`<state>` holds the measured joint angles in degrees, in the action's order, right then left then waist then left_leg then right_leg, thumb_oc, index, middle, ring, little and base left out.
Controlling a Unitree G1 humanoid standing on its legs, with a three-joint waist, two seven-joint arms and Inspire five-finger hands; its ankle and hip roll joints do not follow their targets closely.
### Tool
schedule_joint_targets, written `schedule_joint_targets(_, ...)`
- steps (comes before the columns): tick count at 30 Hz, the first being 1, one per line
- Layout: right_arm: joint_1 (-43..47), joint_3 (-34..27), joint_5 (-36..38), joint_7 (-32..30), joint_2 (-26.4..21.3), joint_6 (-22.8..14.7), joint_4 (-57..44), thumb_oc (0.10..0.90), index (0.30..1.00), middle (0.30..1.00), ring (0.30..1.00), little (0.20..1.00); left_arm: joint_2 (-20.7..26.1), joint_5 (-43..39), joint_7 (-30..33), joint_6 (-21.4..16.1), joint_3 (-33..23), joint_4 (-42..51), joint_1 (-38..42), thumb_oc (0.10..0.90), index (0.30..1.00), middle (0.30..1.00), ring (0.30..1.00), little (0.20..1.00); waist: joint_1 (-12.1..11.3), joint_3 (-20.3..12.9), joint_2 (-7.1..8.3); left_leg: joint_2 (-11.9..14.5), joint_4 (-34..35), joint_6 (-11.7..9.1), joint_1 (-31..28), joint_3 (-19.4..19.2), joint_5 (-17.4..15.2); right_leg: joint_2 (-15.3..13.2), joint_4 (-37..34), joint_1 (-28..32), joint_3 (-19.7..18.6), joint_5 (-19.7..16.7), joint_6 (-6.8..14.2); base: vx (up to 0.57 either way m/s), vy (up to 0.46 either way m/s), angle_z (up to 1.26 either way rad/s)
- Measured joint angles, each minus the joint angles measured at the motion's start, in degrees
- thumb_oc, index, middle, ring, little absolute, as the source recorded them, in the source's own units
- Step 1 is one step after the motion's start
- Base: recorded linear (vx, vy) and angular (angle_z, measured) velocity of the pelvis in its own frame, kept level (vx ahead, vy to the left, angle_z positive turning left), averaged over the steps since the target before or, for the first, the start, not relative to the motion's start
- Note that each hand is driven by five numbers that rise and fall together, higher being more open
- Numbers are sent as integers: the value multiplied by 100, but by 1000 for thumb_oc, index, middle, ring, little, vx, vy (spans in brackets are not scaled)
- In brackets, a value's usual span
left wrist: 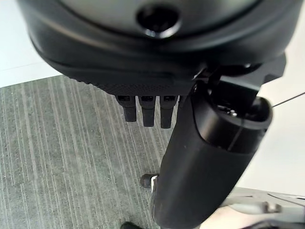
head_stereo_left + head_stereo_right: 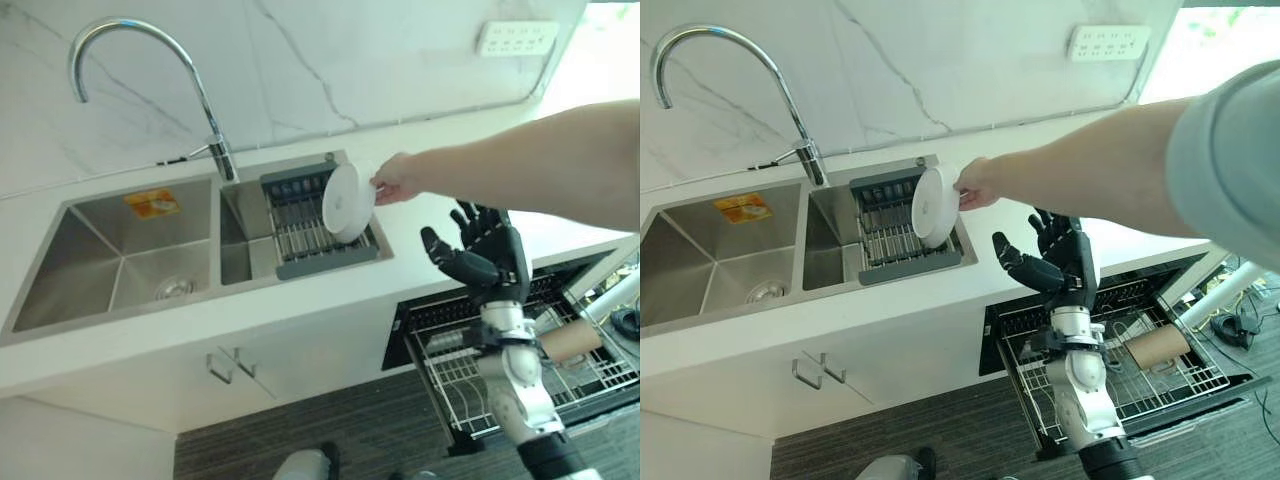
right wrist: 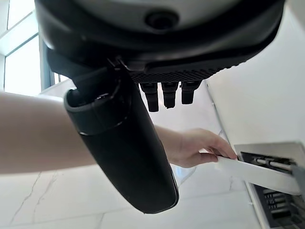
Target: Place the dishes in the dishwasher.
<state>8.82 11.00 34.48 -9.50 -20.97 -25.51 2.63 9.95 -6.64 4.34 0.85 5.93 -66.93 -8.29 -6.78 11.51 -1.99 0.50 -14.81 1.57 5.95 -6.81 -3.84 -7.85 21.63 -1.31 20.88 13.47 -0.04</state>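
The white plate (image 2: 348, 202) is standing on edge in the grey dish rack (image 2: 318, 222) that sits across the right basin of the steel sink (image 2: 120, 255), and a person's hand (image 2: 396, 180) is pinching its upper right rim; the person's bare forearm is reaching in from the right, above the counter. In the right wrist view the same plate (image 3: 259, 174) is showing edge-on under the person's fingertips.

The right hand (image 2: 484, 256) is holding nothing: its fingers are spreading straight and loose, thumb standing out to the side, palm turned toward the sink. It is hovering upright just beside the counter's front edge, near the plate but apart from it and from the person's hand. Below and behind it the dishwasher's wire rack (image 2: 455, 375) is pulled out, with a brown cylindrical object (image 2: 570, 341) lying in its right part.

The left hand (image 1: 147, 107) is showing in its own wrist view, hanging over the grey striped floor (image 1: 62, 157); its fingers are pointing straight down and relaxed, the thumb beside them, nothing between them.

A curved chrome faucet (image 2: 150, 70) is rising behind the sink's divider, an orange sticker (image 2: 152, 203) is lying on the left basin's back wall, and a white outlet strip (image 2: 517, 37) is sitting on the marble wall (image 2: 350, 60).
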Motion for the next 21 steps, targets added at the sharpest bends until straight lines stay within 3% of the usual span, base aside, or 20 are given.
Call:
schedule_joint_targets(8, 442, 73, 0, -393, 132, 148, 310, 800, 900, 900, 900, 900, 5, 0, 4, -8, 48, -73, 16, 800, 900, 900, 900, 900, -160, -48, -18, -85, -39, -2, 104, 211, -60, -81, 82, 31, 195, 113, -28, 35, 13, 15)
schedule_joint_targets(21, 463, 173, -1, -564, 270, 179, 500, 800, 900, 900, 900, 900, -5, 0, 6, -121, 51, -132, 41, 800, 900, 900, 900, 900, -131, -95, 15, -61, -144, -20, 187, 267, -28, -56, 89, 18, 269, 115, -19, -13, 4, 2)
